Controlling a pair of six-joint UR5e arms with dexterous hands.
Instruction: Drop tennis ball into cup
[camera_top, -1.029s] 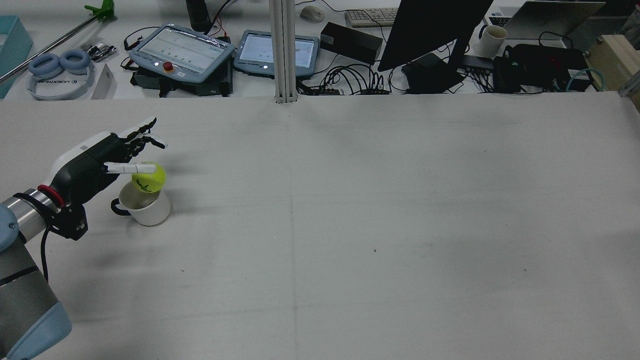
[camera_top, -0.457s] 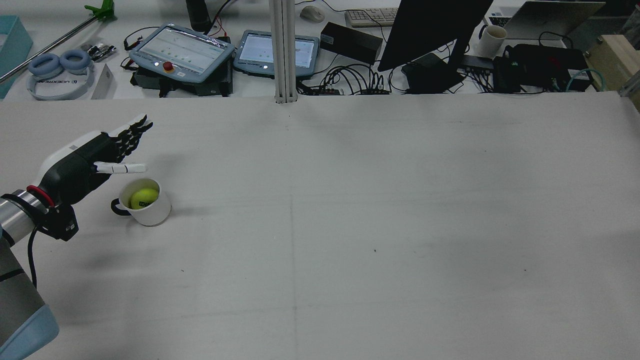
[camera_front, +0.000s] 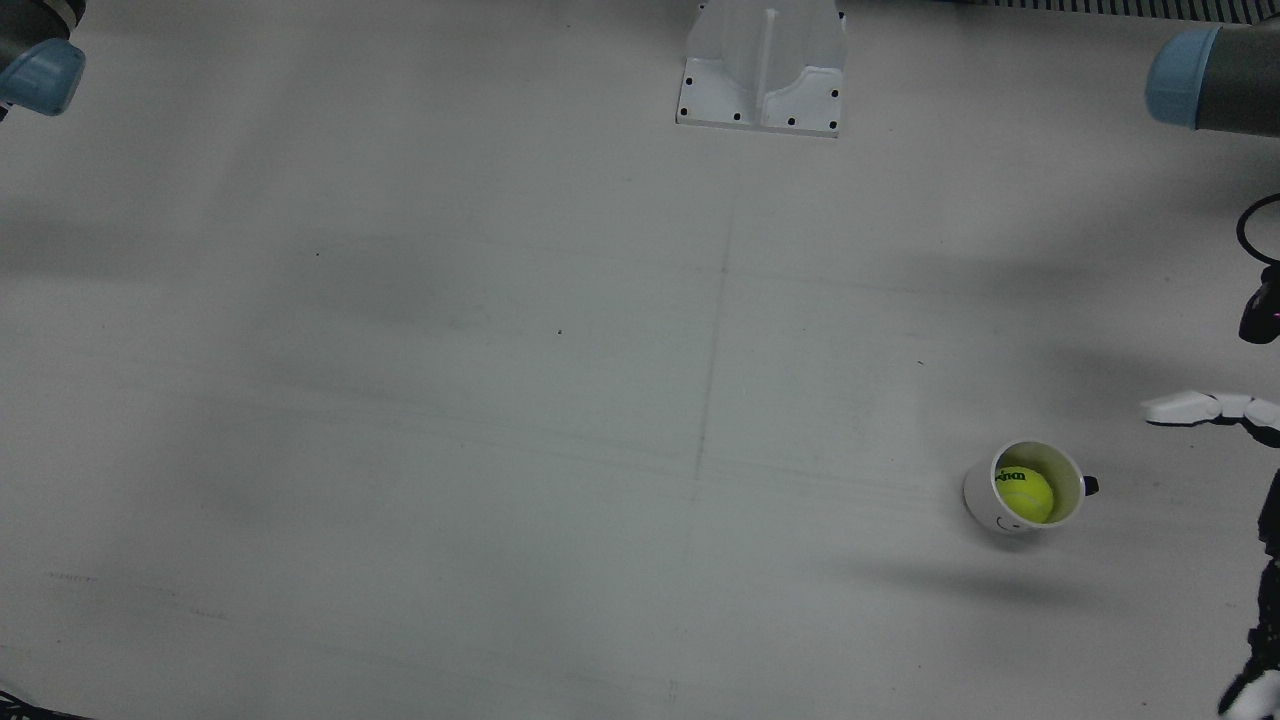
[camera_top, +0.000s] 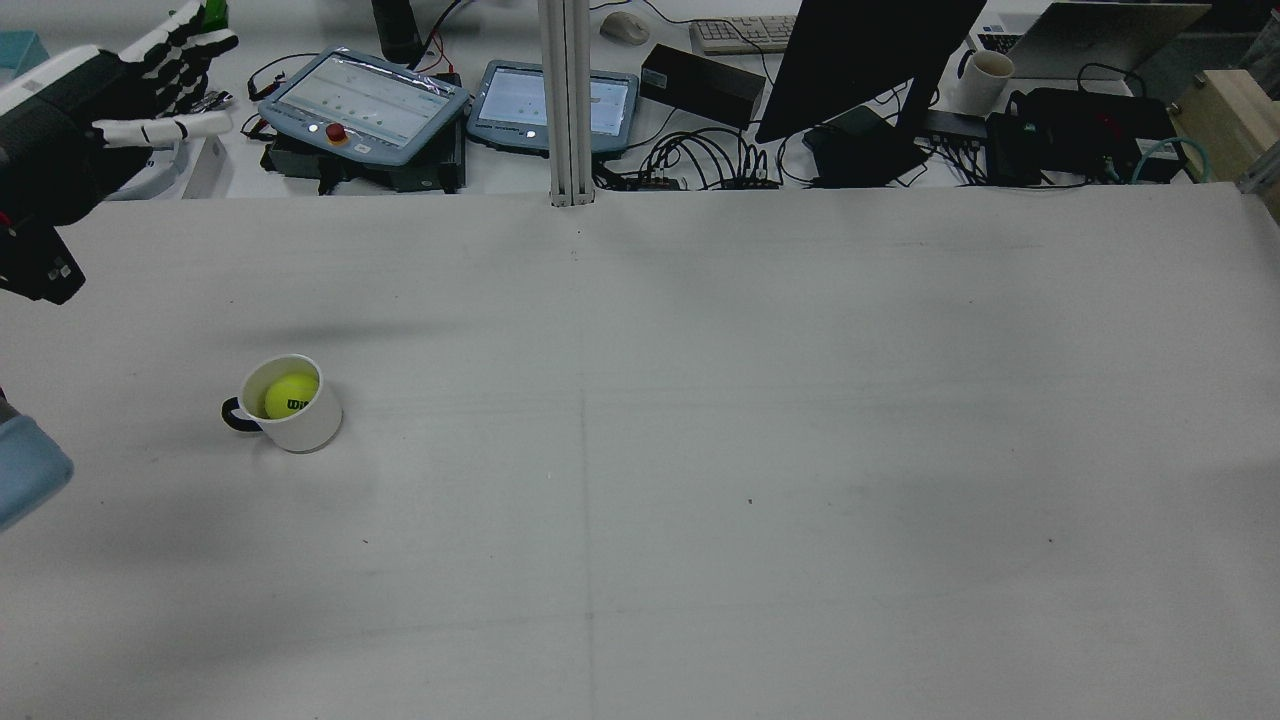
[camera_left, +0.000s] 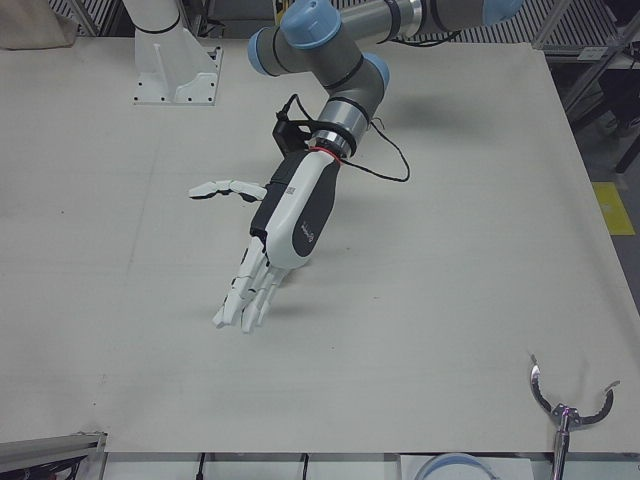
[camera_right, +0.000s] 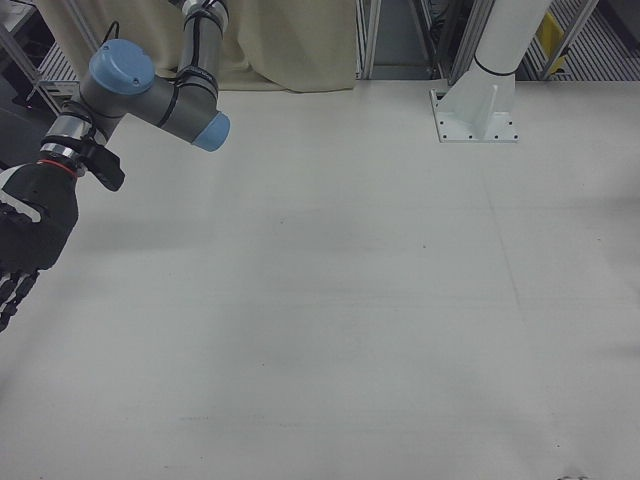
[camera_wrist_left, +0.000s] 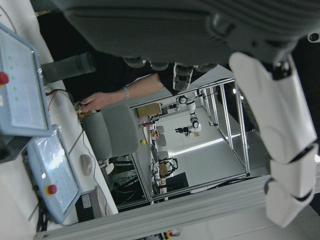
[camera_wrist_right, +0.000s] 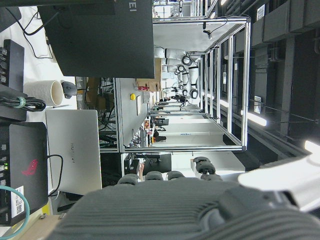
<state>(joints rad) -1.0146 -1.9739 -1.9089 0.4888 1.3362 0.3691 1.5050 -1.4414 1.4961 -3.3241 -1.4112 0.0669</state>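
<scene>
The tennis ball was found lying inside the cup, which stood upright on the table at its left side, its dark handle turned toward the left edge. From that, the drop was judged to be done, with only a withdrawal of the arm left.

The left hand was seen raised well above and beyond the cup, toward the far left corner, empty, with its fingers spread straight and its thumb held out sideways. In the left-front view the same hand was shown with its fingers extended and nothing between them. The cup was thus placed below and nearer than the hand, and well apart from it.

The right hand was seen only at the edge of the right-front view, over the right half of the table; nothing was visibly held, but whether its fingers were spread or curled could not be told. The left hand was clearly the nearer to the cup.
</scene>
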